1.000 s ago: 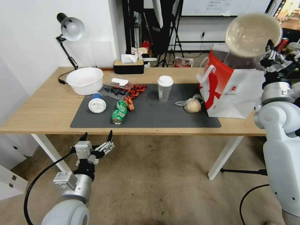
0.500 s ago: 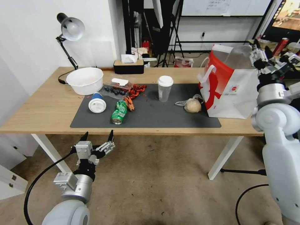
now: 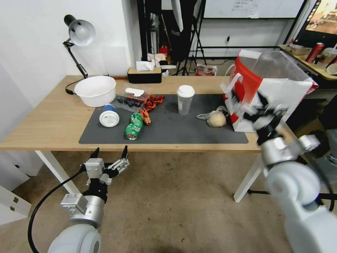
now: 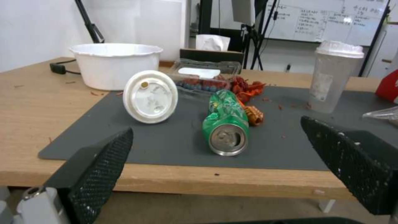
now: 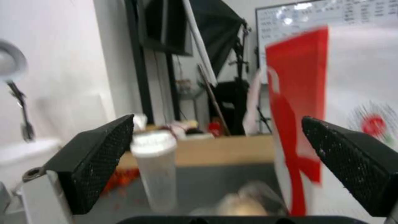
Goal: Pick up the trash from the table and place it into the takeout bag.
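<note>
1. The left gripper (image 3: 109, 151) hangs in front of the near edge of the desk (image 3: 45, 119), higher than its top, off its left half; its jaws are spread wide and hold nothing; the left wrist view looks between them at the litter.
2. The right gripper (image 3: 253, 105) is blurred, low in front of the takeout bag (image 3: 277, 95) and above the desk's right end; the right wrist view shows its jaws released, wide apart and empty.
3. On the dark grey mat (image 3: 182, 130), nearest the front, the crushed green can (image 3: 134, 126) lies on its side with its open end toward the robot; just behind it sits an orange-red scrap (image 3: 145, 117).
4. The blue white-lidded cup (image 3: 108, 116) lies on its side to the left of the can, lid facing the robot.
5. The bun in clear plastic bag (image 3: 216, 118) rests on the mat's right part, just beside the takeout bag's red side.
6. The clear white-lidded cup (image 3: 185, 99) stands upright near the mat's middle, toward its far edge.
7. A clear tray of berries (image 3: 130, 100) and red shell scraps (image 3: 154, 101) lie at the mat's far left; a white bowl (image 3: 95, 90) stands on the wood beside them.
8. The takeout bag stands upright at the desk's right end, its mouth open.
9. A tissue box (image 3: 144, 73) sits at the far edge; a desk lamp (image 3: 79, 35) rises at the far left.
</note>
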Tool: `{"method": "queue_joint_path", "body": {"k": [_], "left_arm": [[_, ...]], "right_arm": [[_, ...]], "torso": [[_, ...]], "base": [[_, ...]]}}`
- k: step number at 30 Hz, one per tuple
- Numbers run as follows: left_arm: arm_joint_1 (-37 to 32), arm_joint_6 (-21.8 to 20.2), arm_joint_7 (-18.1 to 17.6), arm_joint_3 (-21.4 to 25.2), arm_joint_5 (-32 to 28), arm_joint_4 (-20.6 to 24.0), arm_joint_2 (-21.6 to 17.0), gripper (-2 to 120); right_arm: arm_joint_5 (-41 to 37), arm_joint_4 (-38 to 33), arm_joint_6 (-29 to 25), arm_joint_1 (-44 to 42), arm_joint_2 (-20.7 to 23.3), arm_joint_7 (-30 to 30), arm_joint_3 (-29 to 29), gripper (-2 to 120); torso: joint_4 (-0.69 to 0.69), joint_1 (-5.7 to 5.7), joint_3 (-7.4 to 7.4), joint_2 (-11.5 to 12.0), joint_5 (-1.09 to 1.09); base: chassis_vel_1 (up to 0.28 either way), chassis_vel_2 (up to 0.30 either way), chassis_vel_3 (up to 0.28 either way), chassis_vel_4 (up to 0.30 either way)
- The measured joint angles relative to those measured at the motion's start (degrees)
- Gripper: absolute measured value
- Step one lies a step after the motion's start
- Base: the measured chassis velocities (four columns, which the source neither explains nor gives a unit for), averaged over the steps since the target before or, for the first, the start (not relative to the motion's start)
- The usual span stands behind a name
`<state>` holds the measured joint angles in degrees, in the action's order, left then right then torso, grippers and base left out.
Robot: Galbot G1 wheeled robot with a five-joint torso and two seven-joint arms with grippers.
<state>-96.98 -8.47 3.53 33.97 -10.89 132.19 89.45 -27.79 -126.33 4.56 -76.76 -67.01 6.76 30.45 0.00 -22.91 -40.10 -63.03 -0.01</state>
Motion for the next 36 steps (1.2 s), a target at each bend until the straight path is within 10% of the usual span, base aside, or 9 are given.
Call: {"method": "queue_joint_path", "body": {"k": [19,36], "left_arm": [[0.3,1.2,0.0,0.1,-0.3,-1.3,-0.6,100],[0.3,1.3,0.0,-0.2,-0.3,-1.7,-0.9,100]], "right_arm": [[15.3,7.0,-12.6,-13.4,-5.7,7.6,-9.2,100],[2.2,11.5,1.3,3.6,-1.8,14.4,-10.2,100]], "torso": [[0.00,0.00,-0.01,0.0,0.01],[0.00,-0.01,-0.01,0.0,0.02]], "base": [[0.000,0.000,0.000,0.000],[0.000,0.000,0.000,0.000]]}}
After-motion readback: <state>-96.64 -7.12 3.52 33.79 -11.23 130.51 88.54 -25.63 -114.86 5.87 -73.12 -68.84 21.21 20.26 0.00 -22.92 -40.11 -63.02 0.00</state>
